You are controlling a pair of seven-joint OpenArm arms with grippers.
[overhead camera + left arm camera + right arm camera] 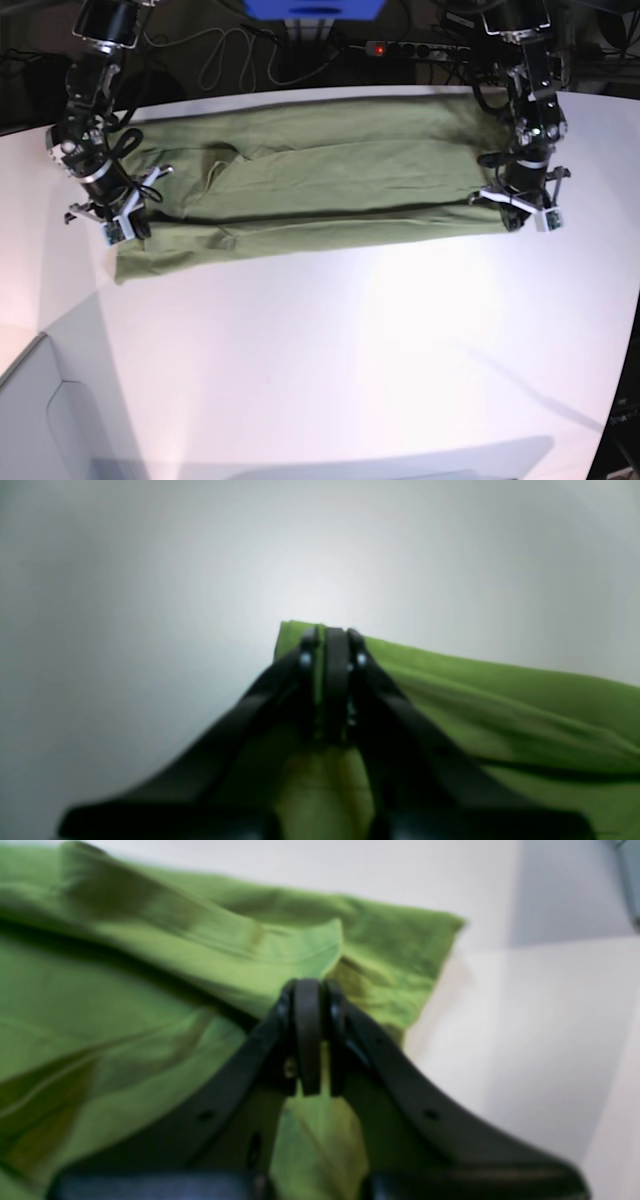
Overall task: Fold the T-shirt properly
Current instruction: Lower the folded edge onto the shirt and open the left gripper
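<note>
The olive-green T-shirt (320, 180) lies folded lengthwise as a long band across the far half of the white table (350, 350). My left gripper (515, 215) sits at the band's right end near its front corner. In the left wrist view its jaws (330, 640) are closed with a strip of the T-shirt (500, 705) pinched between them. My right gripper (125, 228) sits at the band's left end. In the right wrist view it (312, 990) is closed on a fold of the T-shirt (125, 990), near the cloth's corner.
Behind the table stand a blue object (315, 8), a power strip (415, 47) and loose cables (220, 55). The table's far edge runs just behind the shirt. A lower grey surface (40, 400) lies at the front left.
</note>
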